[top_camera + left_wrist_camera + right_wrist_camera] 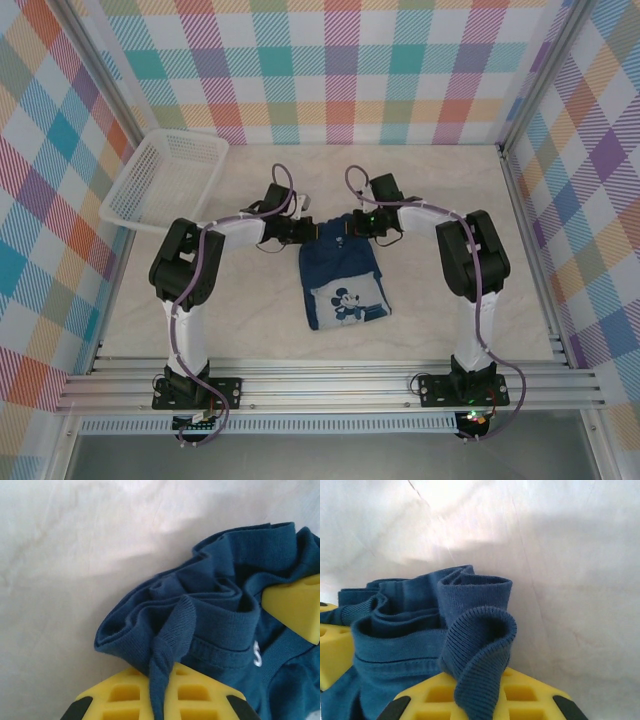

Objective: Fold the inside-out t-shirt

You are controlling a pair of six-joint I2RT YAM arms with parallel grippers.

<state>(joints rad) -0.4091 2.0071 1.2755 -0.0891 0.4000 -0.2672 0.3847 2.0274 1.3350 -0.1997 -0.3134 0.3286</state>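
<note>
Plaid walls (340, 60) enclose a pale surface (450, 200), where one inside-out t-shirt (343, 285) lies at the centre of the frame and one white basket (165, 180) sits at upper left. The left jaws and the right jaws are each clenched on bunched cloth at the shirt's upper edge. I think both should lift evenly, with this edge tight, so the fold lands straight.

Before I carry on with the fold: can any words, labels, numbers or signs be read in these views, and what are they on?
"S": a lone white character inside the neckband of the t-shirt, left wrist view. The reading is uncertain, and cloth may hide more.
Chest print, top view: a pale cartoon mouse. Any lettering with it is too small to read.
Basket: no text to be read.
</note>
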